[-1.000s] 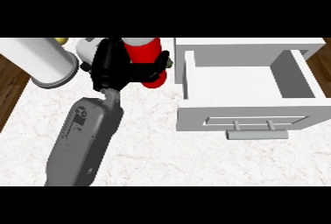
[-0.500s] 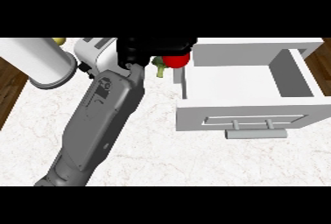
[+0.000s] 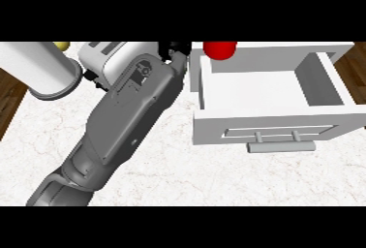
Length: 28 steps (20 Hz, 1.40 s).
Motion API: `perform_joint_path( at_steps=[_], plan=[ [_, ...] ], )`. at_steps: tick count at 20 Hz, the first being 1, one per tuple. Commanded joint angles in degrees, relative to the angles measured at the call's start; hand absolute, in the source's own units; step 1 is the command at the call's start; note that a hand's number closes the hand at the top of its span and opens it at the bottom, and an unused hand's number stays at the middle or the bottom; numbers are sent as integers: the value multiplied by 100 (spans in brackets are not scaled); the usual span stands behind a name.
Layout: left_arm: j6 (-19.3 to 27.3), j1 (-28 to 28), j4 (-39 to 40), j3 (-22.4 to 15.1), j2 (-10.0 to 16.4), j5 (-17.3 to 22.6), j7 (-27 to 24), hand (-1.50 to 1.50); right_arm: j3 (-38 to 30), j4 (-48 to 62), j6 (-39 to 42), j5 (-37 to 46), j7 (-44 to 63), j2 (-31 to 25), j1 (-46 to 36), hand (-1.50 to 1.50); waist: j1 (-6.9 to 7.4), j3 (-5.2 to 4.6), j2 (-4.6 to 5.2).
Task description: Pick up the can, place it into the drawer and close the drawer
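Can [image 3: 220, 50] — just right of left hand [image 3: 176, 49] — over drawer [image 3: 271, 121].

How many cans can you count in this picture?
1: the red can, at the top edge over the open drawer's back left corner; the forearm may hide others.

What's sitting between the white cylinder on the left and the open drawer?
In the head view, the robot's left forearm lies diagonally across that stretch of counter, between the white cylinder and the drawer.
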Motion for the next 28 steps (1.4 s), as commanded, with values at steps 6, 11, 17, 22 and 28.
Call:
perform_joint_path(
  at_steps=[6,11,17,22,28],
  plan=[
    [437,-774,1059,-697,0,1026,-446,150,299,-199,-212,368,224,99,-299,-150,-108,2,24],
    [-52,-1151,1801,-431,0,1197,-740,150,100,-147,79,170,-13,138,-36,-150,-99,3,31],
    [659,-1326,1762,-1419,0,1926,-673,150,-4,-282,-33,-159,340,-133,-160,-150,-209,5,22],
    [476,-1291,2191,-1623,0,2259,-812,150,-74,7,-106,-212,371,-290,-394,-150,-198,5,48],
    [681,-1111,2495,-2108,0,2475,-1232,-150,-51,80,101,-64,156,-167,-352,-150,-323,9,81]
  ],
)
